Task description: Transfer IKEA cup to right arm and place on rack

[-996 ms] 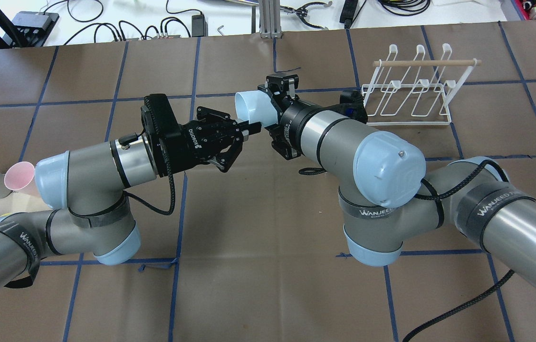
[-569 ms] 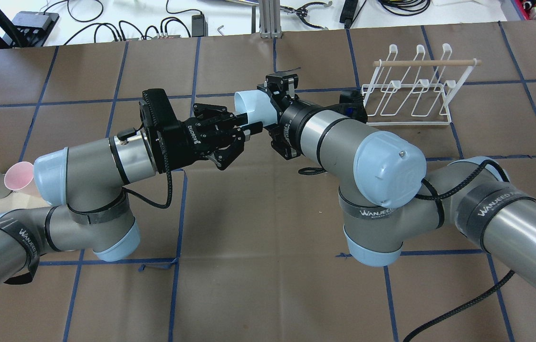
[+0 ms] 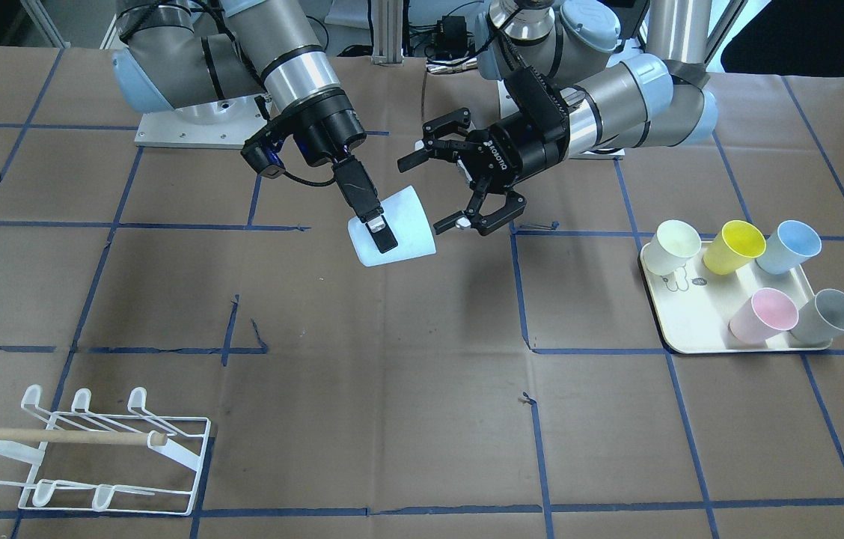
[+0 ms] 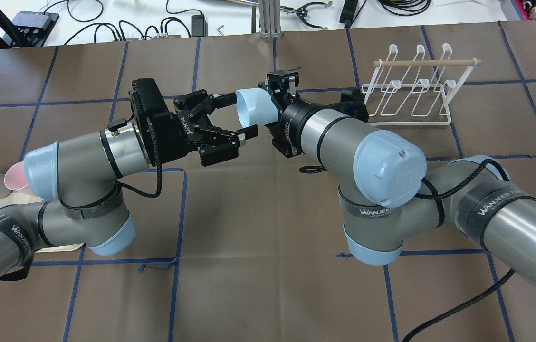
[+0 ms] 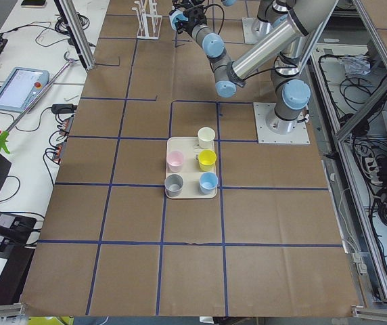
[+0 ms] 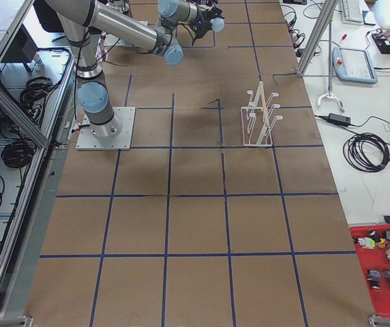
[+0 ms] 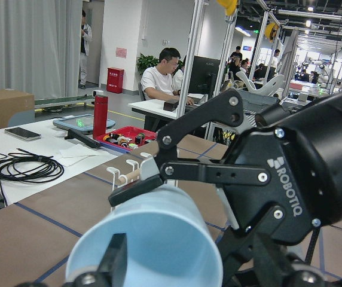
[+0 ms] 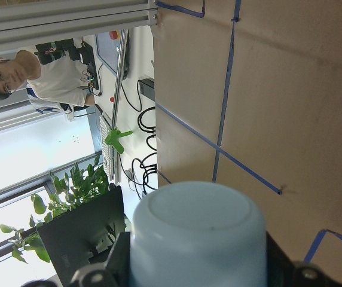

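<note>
Gripping the pale blue cup [image 3: 411, 217] by its sides near the base, the right gripper [image 3: 384, 233] holds it in the air over the middle of the table [image 3: 392, 419]. One black finger lies along the cup's near wall in the front-facing view; the other is hidden behind it. The right wrist view shows the cup's round base turned toward the camera, set between the two fingers. The cup is tilted, and its open mouth points at the left gripper [image 3: 428, 192].

That left gripper stands wide, with its jaws spread far apart just beside the cup's rim. In the front-facing view its fingertips are clear of the cup's wall. The left wrist view looks straight into the cup's mouth from close by.

The right arm [image 4: 334, 133] and the left arm [image 4: 82, 156] reach in from opposite sides and meet near the table's centre line.

The rack [image 4: 410, 86] stands on the table on the robot's right, well apart from the cup, with its wooden dowel [image 4: 425, 62] lying across the top. On the robot's left, a cream tray [image 3: 691, 329] carries five cups: cream [image 3: 673, 245], yellow [image 3: 736, 245], blue [image 3: 789, 245], pink [image 3: 765, 313] and grey [image 3: 830, 318].
</note>
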`<act>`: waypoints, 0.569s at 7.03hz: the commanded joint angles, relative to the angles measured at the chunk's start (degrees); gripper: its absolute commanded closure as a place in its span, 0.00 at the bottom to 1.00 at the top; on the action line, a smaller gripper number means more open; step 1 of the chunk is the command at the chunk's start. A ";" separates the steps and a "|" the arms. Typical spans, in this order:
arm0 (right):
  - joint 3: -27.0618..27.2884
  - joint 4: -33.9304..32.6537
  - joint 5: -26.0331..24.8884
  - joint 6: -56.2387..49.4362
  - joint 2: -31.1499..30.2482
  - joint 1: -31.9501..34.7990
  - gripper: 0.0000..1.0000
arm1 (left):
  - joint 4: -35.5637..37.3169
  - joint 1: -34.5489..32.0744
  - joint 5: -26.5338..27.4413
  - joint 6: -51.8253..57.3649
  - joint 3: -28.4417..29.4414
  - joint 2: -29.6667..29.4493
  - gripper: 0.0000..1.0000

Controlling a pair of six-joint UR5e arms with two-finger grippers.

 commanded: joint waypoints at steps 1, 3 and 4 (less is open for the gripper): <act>-1.39 -0.43 -0.27 -0.50 0.78 -1.96 0.77 | 0.41 6.72 -0.88 -0.37 -0.30 0.81 0.02; -3.32 -0.51 -0.09 -11.05 1.31 -10.10 0.83 | -3.17 7.28 5.74 -4.21 1.45 0.72 0.02; -4.55 -0.60 -0.18 -20.97 1.92 -13.02 0.87 | -7.28 7.11 16.50 -7.55 3.72 0.81 0.01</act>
